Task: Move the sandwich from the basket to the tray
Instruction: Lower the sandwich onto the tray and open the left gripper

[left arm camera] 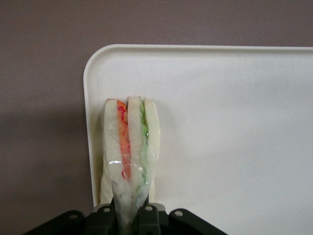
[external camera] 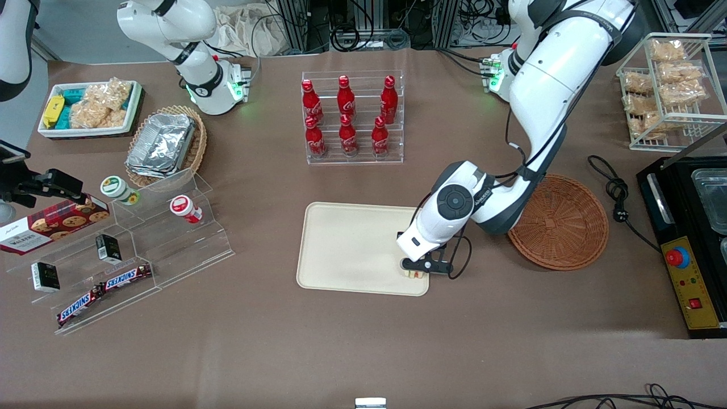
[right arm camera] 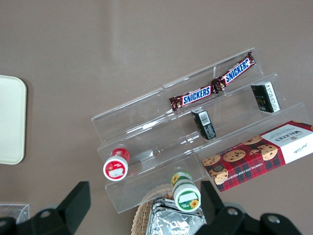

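My left gripper (external camera: 416,271) is shut on the sandwich (external camera: 414,274), a clear-wrapped white wedge with orange and green filling. It holds the sandwich over the corner of the cream tray (external camera: 346,250) nearest the front camera on the basket's side. In the left wrist view the sandwich (left arm camera: 130,147) sticks out from between the black fingers (left arm camera: 146,215), which pinch its wrap, just inside the tray's rounded corner (left arm camera: 95,66). I cannot tell if it touches the tray. The reddish-brown wicker basket (external camera: 562,221) lies beside the tray, with nothing in it, partly covered by my arm.
A clear rack of red cola bottles (external camera: 349,116) stands farther from the camera than the tray. A stepped acrylic stand with snacks (external camera: 125,255), a tan basket of foil containers (external camera: 164,145) and a white snack bin (external camera: 88,108) lie toward the parked arm's end. A black appliance (external camera: 690,244) and its cable (external camera: 616,196) lie past the basket.
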Tool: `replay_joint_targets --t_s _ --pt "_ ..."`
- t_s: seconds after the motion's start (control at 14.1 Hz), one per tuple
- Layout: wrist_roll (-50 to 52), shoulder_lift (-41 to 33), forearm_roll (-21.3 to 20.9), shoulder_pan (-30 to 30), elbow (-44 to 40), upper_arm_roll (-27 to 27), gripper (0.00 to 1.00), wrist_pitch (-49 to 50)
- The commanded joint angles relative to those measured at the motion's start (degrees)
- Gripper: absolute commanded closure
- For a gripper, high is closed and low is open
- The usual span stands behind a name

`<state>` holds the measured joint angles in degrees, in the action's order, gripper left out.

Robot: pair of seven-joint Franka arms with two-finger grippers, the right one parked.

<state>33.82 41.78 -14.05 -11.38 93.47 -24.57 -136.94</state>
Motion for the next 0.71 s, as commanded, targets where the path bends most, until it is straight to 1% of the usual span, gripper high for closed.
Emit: replay_joint_targets --t_s 0.0,0.07,0.35,0.57,0.64 --pt "1.94 0.50 -1.50 -0.66 -1.63 0.40 0.15 0.97" --pt "3.00 0.23 -1.59 -0.57 -1.54 0.40 0.02 1.15" --pt "3.71 -3.98 -0.80 0.13 -1.71 0.31 0.01 8.43" --pt "2.75 -9.86 -0.54 0.48 -1.71 0.48 0.01 15.62" --pt "2.40 -11.79 -0.45 1.97 -1.71 0.40 0.01 18.87"
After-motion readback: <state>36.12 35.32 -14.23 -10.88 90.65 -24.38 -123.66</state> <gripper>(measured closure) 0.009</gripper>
